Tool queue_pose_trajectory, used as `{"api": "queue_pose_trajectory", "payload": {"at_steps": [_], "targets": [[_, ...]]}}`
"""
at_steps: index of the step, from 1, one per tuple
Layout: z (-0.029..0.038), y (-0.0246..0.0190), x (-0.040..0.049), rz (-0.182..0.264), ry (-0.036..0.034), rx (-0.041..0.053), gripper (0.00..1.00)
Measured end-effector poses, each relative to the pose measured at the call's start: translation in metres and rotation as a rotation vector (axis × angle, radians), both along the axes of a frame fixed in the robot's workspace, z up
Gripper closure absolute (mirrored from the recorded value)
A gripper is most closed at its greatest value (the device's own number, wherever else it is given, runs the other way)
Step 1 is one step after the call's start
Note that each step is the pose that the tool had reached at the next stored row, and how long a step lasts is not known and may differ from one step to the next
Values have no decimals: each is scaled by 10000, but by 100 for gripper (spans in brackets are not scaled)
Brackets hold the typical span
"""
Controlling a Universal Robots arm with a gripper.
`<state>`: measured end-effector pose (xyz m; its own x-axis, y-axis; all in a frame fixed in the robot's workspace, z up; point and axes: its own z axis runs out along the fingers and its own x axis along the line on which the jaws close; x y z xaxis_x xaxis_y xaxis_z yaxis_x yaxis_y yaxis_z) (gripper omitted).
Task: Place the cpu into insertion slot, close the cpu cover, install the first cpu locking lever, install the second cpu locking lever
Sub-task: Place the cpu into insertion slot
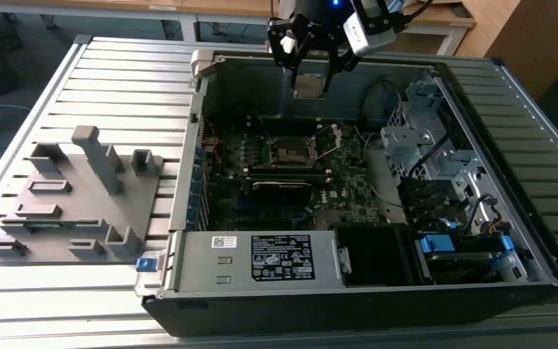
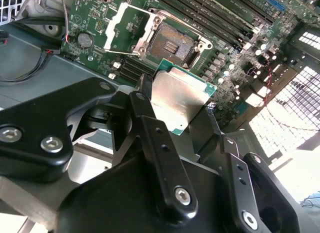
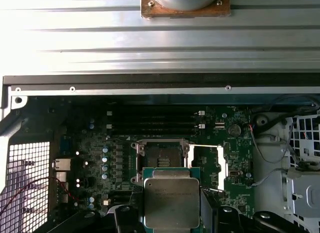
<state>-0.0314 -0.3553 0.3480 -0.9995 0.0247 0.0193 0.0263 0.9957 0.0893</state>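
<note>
You are seeing the cpu (image 3: 171, 203) showing dull, smooth grey metal, the cpu cover (image 3: 223, 165) gleaming silvery, the gripper (image 2: 176, 100) looking matt black.

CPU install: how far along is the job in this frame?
Done: the cpu is picked up, clamped in the gripper above the open computer case. In hand: the chip hangs over the motherboard, still well above the insertion slot, which is empty. Left: seating the chip, closing the cpu cover, which lies flipped open beside the slot, and both locking levers.
</note>
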Motion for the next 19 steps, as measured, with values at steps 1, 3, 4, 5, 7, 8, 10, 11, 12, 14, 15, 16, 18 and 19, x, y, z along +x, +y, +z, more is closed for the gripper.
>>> {"api": "queue_pose_trajectory", "payload": {"at_steps": [1, 3, 4, 5, 7, 8, 10, 11, 12, 14, 15, 16, 18, 19], "targets": [[-2, 0, 0, 0, 0, 0, 46], [-9, 0, 0, 0, -2, 3, 46], [-13, 0, 0, 0, 0, 0, 46], [-17, 0, 0, 0, 0, 0, 46], [-21, 0, 0, 0, 0, -2, 46], [-30, 0, 0, -1, 0, 0, 46], [-37, 0, 0, 0, 0, 0, 46], [-38, 0, 0, 0, -1, 1, 46], [-41, 0, 0, 0, -1, 2, 46], [-46, 0, 0, -1, 0, 1, 46], [-49, 0, 0, 0, 0, 1, 46], [-51, 0, 0, 0, 0, 0, 46], [-60, 0, 0, 0, 0, 0, 46], [-61, 0, 0, 0, 0, 1, 46]]}}
